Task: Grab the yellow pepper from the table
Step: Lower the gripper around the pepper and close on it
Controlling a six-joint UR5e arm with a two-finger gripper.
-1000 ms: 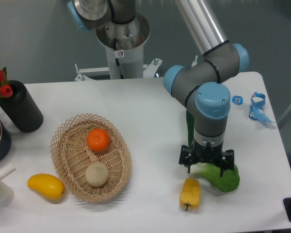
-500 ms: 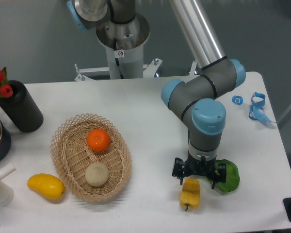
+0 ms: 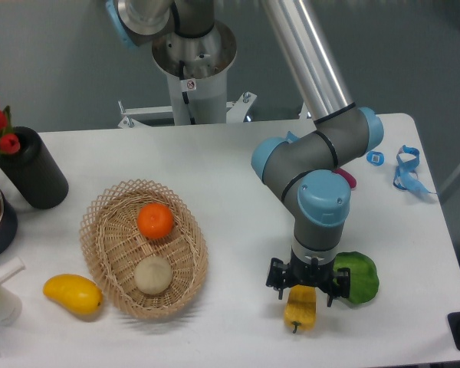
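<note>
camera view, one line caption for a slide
Open gripper poised over the yellow pepper on the white table, beside a green vegetable.

No readable text; small red-white sticker [image 3: 189, 84] on robot base column [image 3: 193, 73], print too small.

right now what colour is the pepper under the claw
Yellow pepper with a small green stem, lying beneath the claw; clearest in the fixed camera view.
</note>
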